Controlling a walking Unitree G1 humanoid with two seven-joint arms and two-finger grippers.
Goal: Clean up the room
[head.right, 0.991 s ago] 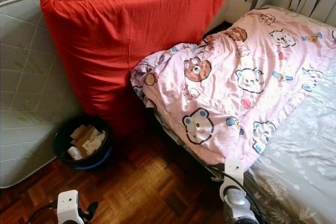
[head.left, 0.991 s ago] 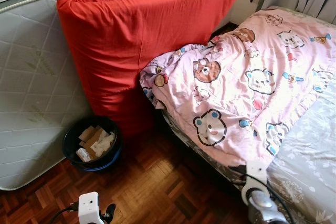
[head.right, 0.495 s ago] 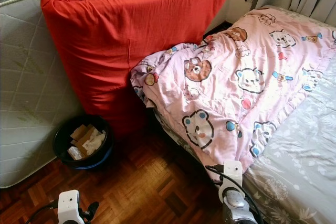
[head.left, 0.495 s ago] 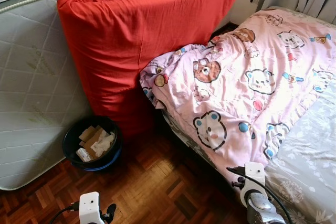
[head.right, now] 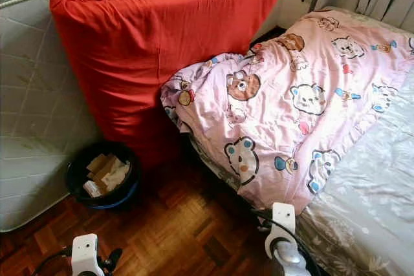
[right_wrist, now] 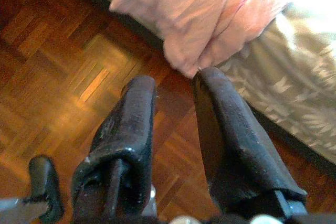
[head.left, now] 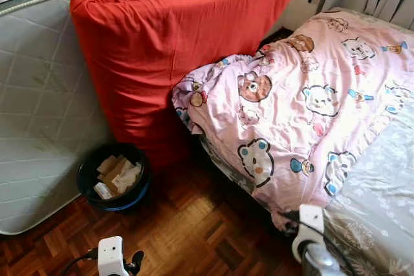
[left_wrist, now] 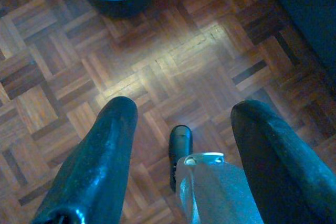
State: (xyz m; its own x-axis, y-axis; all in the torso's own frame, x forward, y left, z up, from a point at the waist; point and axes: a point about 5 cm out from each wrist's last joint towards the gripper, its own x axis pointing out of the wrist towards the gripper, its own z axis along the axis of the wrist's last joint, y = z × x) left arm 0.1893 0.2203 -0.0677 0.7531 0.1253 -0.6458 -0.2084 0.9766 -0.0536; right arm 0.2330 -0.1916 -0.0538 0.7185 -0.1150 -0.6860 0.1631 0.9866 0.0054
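One corner of the pink quilt (right_wrist: 191,56) hangs just beyond our right gripper (right_wrist: 176,85), fingers slightly parted, empty; left gripper (left_wrist: 181,124) farther, spread wide.

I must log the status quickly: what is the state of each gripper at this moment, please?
Left gripper: open, holding nothing, above the wooden floor.
Right gripper: open, holding nothing, fingertips near the pink blanket corner.

The bed (head.left: 381,185), in a grey floral sheet, carries a rumpled pink bear-print blanket (head.left: 304,101). Left of the bed, the parquet floor (head.left: 187,231) holds a dark bin (head.left: 115,176), apparently of paper scraps.
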